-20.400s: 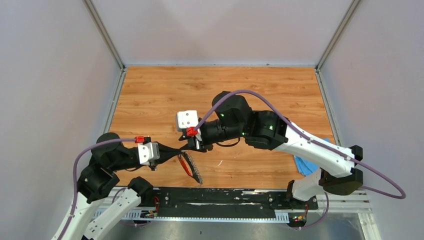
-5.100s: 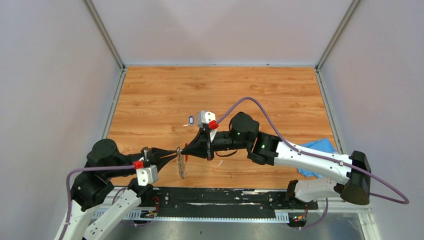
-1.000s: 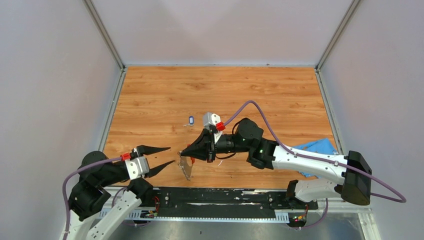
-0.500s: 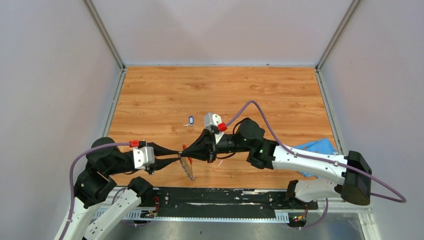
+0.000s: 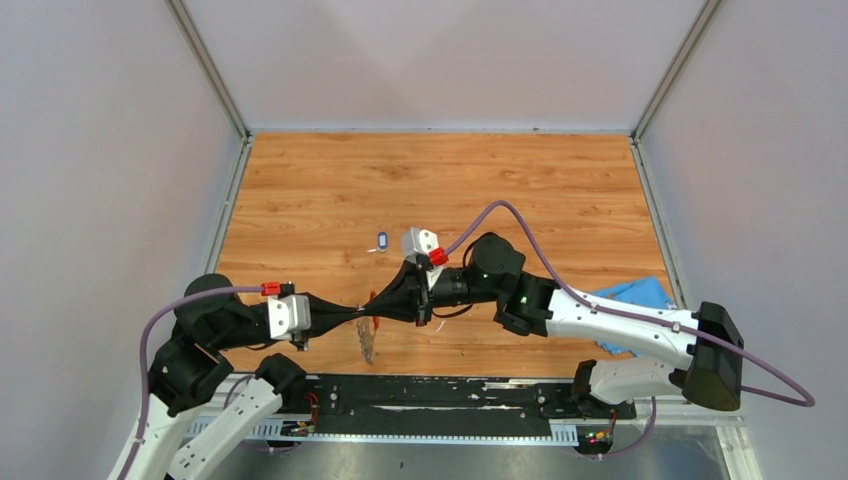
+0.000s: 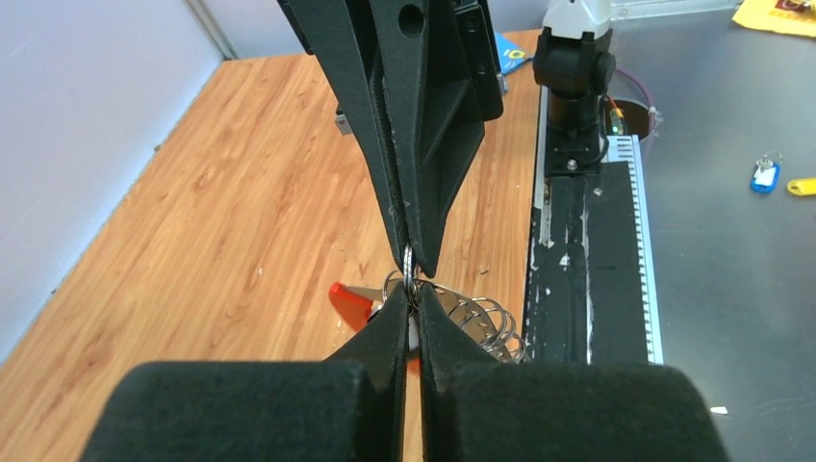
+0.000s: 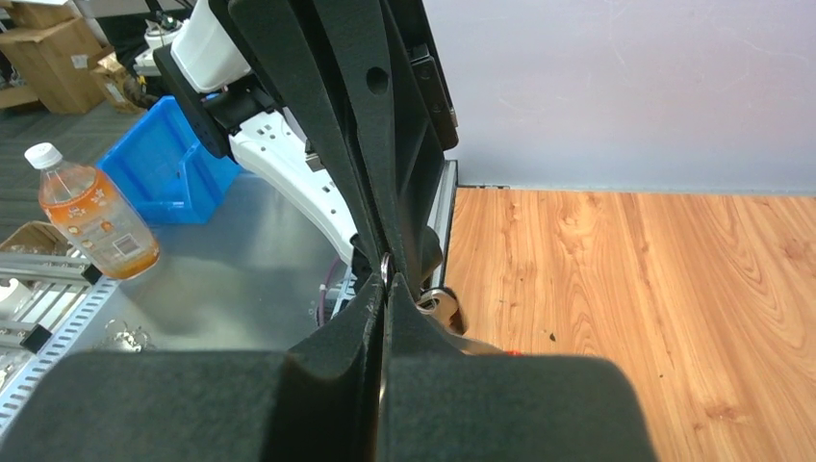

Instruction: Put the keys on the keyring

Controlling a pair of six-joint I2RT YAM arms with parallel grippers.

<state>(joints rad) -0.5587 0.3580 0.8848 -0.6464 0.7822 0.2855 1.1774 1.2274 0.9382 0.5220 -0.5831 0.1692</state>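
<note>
The keyring (image 5: 367, 338), a red loop with a fan of grey metal rings, hangs well above the table's near middle. My left gripper (image 5: 361, 313) and right gripper (image 5: 373, 310) meet tip to tip over it. In the left wrist view my left gripper (image 6: 412, 292) is shut on a silvery ring at the top of the keyring (image 6: 481, 322), beside its red end. My right gripper (image 7: 386, 281) pinches the same ring from the opposite side. One key with a blue-and-white head (image 5: 382, 240) lies on the wood behind the grippers. The black-headed key is out of view.
A blue cloth (image 5: 628, 303) lies at the right edge under the right arm. The black rail (image 5: 430, 395) runs along the near edge. Blue and yellow key tags (image 6: 765, 179) lie on the metal bench off the table. An orange drink bottle (image 7: 96, 214) stands beyond the table.
My left gripper moved right from open and apart, and shut on the keyring's ring opposite the right gripper. The hanging fan swung slightly left. The right gripper stayed shut.
</note>
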